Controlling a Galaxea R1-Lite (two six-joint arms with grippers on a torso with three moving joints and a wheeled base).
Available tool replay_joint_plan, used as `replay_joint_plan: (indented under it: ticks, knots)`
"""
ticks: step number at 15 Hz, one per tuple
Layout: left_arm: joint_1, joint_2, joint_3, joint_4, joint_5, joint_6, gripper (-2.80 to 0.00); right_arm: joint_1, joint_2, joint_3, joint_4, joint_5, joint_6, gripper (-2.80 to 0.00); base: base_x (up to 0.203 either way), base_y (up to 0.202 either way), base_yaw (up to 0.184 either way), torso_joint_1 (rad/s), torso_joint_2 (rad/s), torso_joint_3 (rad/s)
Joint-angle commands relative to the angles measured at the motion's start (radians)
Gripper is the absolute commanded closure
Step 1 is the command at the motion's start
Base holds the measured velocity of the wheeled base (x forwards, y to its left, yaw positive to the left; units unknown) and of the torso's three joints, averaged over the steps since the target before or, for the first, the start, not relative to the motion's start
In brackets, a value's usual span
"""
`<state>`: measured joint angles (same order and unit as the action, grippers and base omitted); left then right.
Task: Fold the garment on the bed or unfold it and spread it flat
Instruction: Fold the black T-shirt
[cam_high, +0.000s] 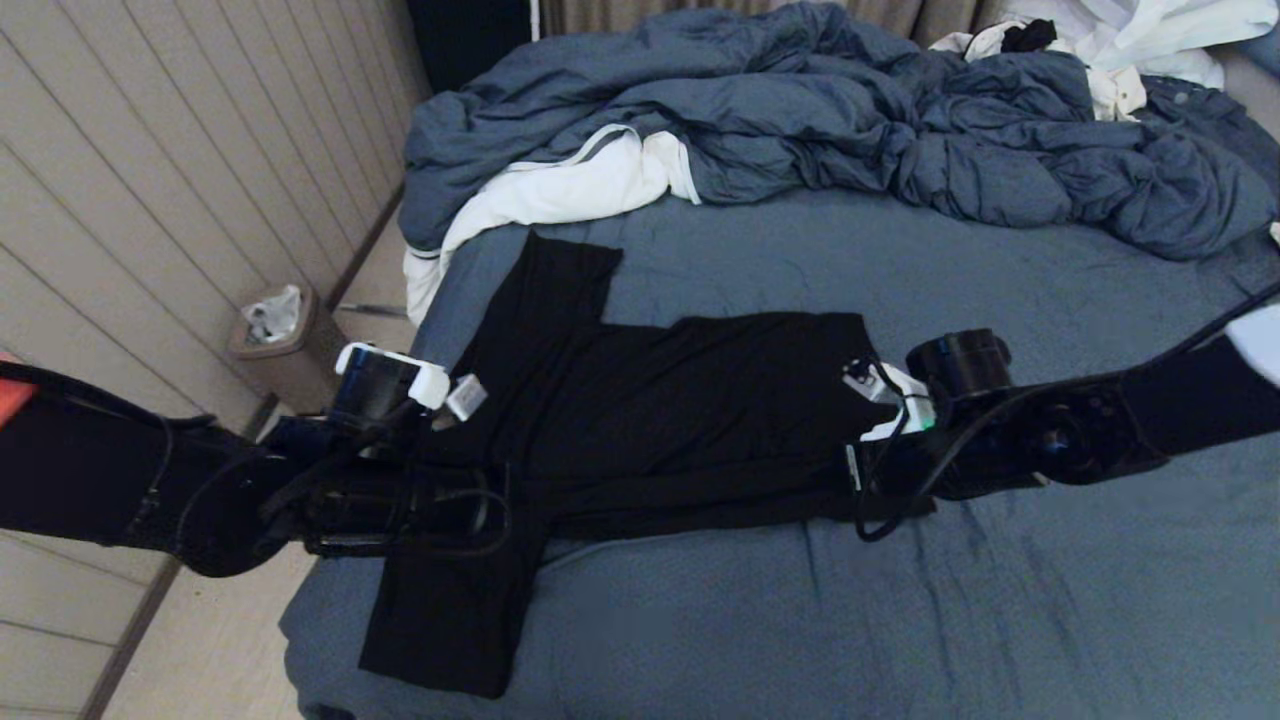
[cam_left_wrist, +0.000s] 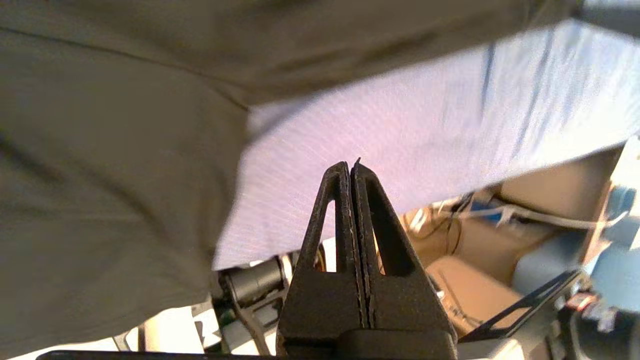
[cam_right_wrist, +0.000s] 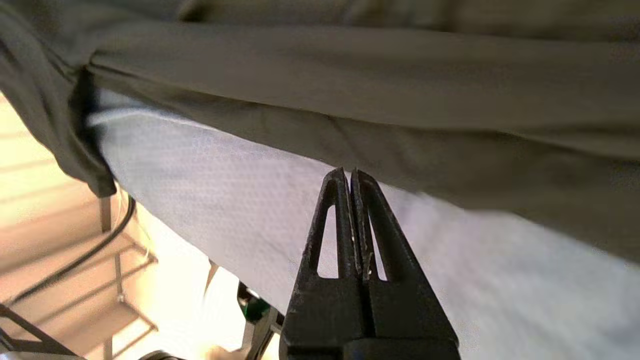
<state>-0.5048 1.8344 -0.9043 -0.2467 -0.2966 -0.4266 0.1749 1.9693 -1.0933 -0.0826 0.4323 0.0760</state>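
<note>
The black garment (cam_high: 680, 400) lies on the bed's slate-blue sheet (cam_high: 1000, 320), its body stretched left to right. One sleeve points to the far side and one toward the near edge, and no print shows. Both of my arms hover low over it, the left arm (cam_high: 390, 385) at its sleeve end and the right arm (cam_high: 960, 400) at its other end. The left gripper (cam_left_wrist: 350, 165) is shut and empty, tips over bare sheet (cam_left_wrist: 380, 125) beside the cloth (cam_left_wrist: 100, 175). The right gripper (cam_right_wrist: 348, 172) is shut and empty too, tips at the garment's edge (cam_right_wrist: 400, 105).
A puffy blue-grey duvet (cam_high: 800, 110) is heaped across the far side, with a white grey-striped cloth (cam_high: 560, 190) under its left end and white clothes (cam_high: 1130, 40) at the far right. A brown waste bin (cam_high: 280, 340) stands on the floor beside the bed's left edge (cam_high: 330, 590).
</note>
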Motion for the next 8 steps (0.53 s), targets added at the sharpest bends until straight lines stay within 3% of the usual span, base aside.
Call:
replay_joint_plan:
  ticks: [1, 3, 8]
  knots:
    - [-0.026, 0.047, -0.004, -0.018, 0.008, -0.012, 0.00, 0.052, 0.114, -0.053, 0.000, -0.002, 0.002, 0.00, 0.000, 0.000, 0.000, 0.000, 0.00, 0.000]
    - [-0.024, 0.037, 0.008, -0.046, 0.053, -0.031, 0.00, 0.092, 0.171, -0.118, 0.000, -0.022, 0.004, 0.00, 0.000, 0.000, 0.000, 0.000, 0.00, 0.000]
    - [-0.024, 0.018, 0.071, -0.167, 0.071, -0.081, 0.00, 0.127, 0.244, -0.214, 0.003, -0.078, 0.008, 0.00, 0.000, 0.000, 0.000, 0.000, 0.00, 0.000]
